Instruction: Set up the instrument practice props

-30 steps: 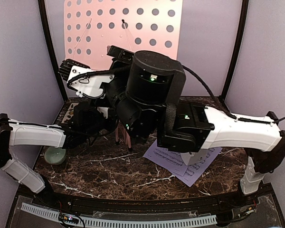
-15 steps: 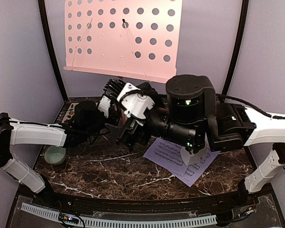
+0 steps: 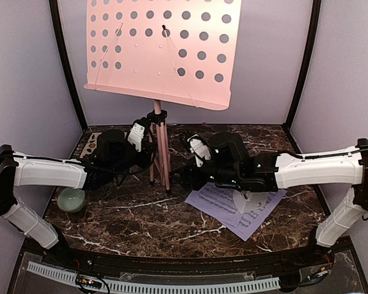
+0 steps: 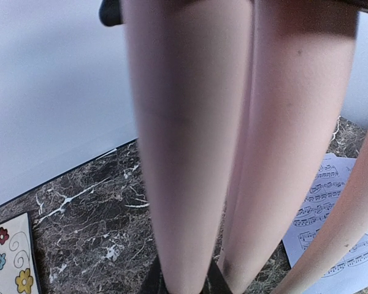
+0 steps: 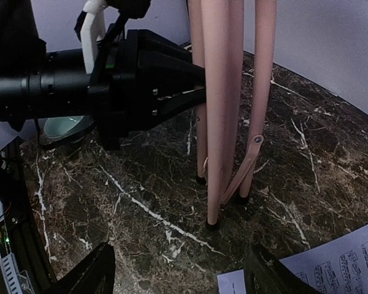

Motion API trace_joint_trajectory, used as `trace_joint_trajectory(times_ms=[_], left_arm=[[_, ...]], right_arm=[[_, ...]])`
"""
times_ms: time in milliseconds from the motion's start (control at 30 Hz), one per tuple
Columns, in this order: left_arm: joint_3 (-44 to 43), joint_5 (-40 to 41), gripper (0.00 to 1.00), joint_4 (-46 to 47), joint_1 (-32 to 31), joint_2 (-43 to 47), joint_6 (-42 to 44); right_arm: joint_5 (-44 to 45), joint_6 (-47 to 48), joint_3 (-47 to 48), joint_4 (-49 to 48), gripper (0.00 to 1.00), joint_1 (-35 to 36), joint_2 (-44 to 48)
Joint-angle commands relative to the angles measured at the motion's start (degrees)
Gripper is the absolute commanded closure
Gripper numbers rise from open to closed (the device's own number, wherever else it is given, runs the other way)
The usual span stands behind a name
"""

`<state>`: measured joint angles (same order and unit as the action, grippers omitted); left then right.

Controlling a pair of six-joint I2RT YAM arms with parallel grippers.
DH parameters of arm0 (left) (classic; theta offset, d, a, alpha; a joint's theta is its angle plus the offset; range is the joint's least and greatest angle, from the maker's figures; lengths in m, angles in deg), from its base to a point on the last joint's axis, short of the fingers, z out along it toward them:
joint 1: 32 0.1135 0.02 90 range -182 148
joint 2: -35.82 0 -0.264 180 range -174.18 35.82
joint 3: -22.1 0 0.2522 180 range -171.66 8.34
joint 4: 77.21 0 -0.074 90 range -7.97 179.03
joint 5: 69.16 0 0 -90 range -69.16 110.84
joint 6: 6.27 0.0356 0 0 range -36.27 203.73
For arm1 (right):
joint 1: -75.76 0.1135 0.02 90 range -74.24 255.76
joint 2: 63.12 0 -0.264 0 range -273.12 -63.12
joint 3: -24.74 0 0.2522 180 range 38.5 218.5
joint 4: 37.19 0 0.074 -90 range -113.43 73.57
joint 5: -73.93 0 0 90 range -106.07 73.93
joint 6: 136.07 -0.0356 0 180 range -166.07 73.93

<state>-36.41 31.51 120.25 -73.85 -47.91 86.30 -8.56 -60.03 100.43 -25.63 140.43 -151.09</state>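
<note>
One step looks done: the pink perforated metal music stand is upright at far centre, the left gripper pinching its tripod legs, the right gripper spread and empty nearby. Two white sheet-music pages lie flat near right under the small white-grey pyramid metronome; placing them likely remains.

We see a small pale green bowl at nine o'clock and a square floral-patterned coaster at ten o'clock on the dark marble tabletop.
</note>
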Motion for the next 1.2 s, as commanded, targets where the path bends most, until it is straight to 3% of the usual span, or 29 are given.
trace_joint_trajectory(times_ms=[0,200,867,1067,1167], left_arm=[[-0.94,0.47,1.0,-0.14,0.59,1.01,1.46],[-0.7,0.41,1.0,-0.08,0.6,1.19,1.05],[-1.37,-0.03,1.0,0.94,0.59,0.44,0.98],[-1.46,0.28,1.0,0.76,0.69,0.27,2.07],[-1.44,-0.26,1.0,0.79,1.33,0.31,2.59]], right_arm=[[-4.49,-2.33,4.69,-6.84,0.3,-1.99,-4.24],[-3.75,-0.53,12.74,-5.23,0.37,-3.09,-11.12],[-2.38,-0.41,21.19,-2.27,0.55,-6.57,-20.28],[-0.07,-1.2,21.99,-0.29,0.74,-6.57,-19.88],[0.45,-1.26,20.96,-0.02,0.9,-6.57,-18.31]])
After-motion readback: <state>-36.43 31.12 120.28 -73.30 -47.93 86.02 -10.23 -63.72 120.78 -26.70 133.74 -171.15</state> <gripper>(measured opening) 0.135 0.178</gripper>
